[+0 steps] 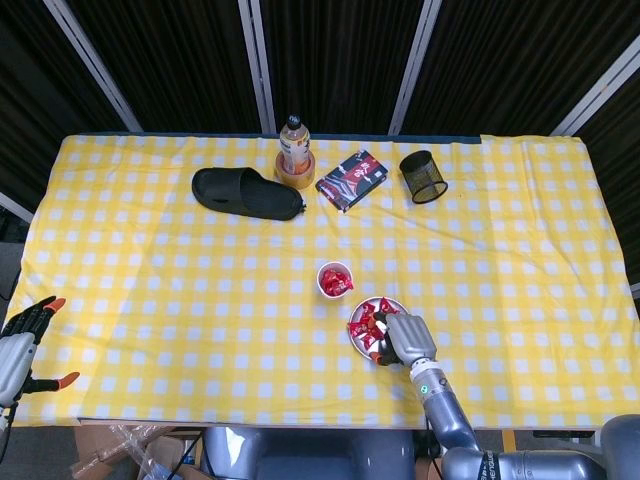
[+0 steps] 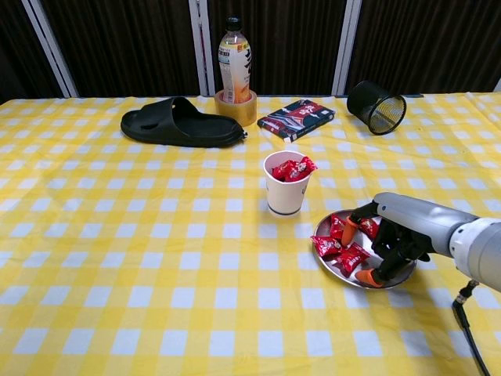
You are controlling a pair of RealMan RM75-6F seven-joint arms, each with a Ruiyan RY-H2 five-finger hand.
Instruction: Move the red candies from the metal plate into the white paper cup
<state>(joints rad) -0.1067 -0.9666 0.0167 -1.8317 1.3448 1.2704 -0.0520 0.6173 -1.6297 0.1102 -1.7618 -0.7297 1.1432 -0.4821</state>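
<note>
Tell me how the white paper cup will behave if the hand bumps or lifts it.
The white paper cup stands upright, taller than its base is wide, so a sideways bump would probably tip it. It holds only a few red candies, so it is likely light and may slide on the cloth. Its thin paper wall would probably crumple under a firm squeeze.

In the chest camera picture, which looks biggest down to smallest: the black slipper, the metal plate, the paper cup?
1. Black slipper, though farthest from the camera.
2. Metal plate, nearest, so flattered.
3. Paper cup, narrower than the plate.
</note>
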